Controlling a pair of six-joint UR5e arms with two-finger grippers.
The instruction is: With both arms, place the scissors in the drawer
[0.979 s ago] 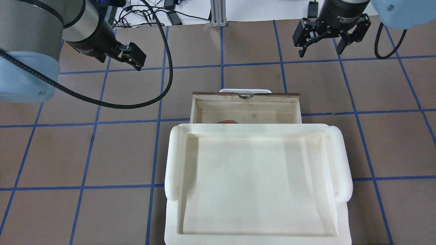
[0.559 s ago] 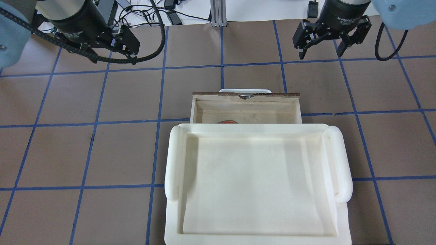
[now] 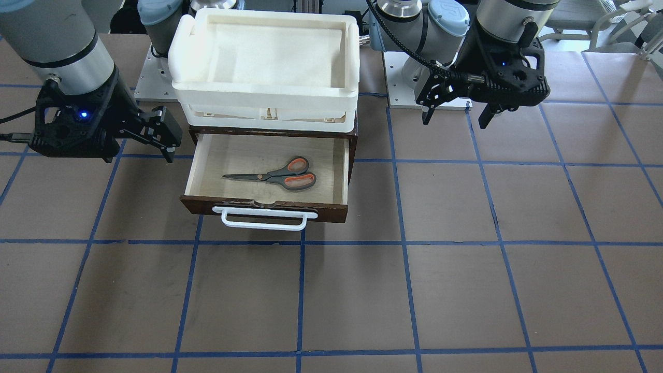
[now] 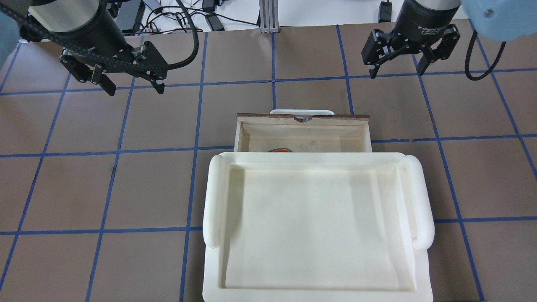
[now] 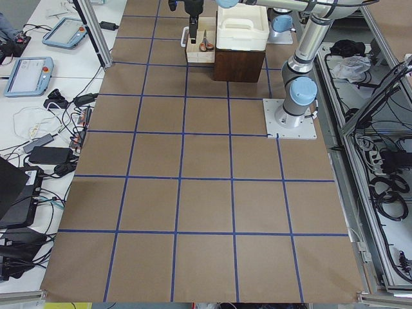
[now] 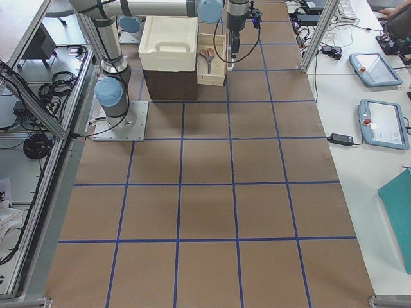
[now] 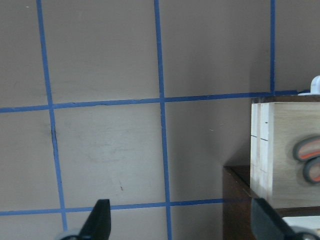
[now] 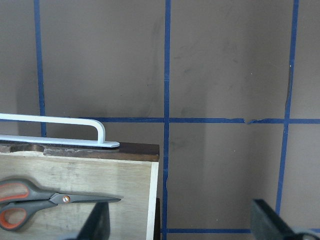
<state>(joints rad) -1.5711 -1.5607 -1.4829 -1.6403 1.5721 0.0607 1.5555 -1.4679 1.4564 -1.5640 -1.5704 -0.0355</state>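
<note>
While the scissors [image 3: 274, 176] are lying flat with blades together inside the pulled-out drawer [image 3: 343, 171], the front-facing view is showing that drawer projecting toward the operators' edge of the table [image 3: 466, 269] from beneath a cream-white tray [image 3: 264, 93] standing near the robot's edge, its white bar handle [image 3: 264, 221] facing the operators. Overhead, the left gripper [image 4: 135, 89] and the right gripper [image 4: 396, 72] are hanging above the table with fingers spread wide and holding nothing, one off each side of the drawer and well apart from it. Each wrist view is showing two separated fingertips [image 7: 100, 220] over the table, with a drawer corner and part of the scissors at the frame's margin.
</note>
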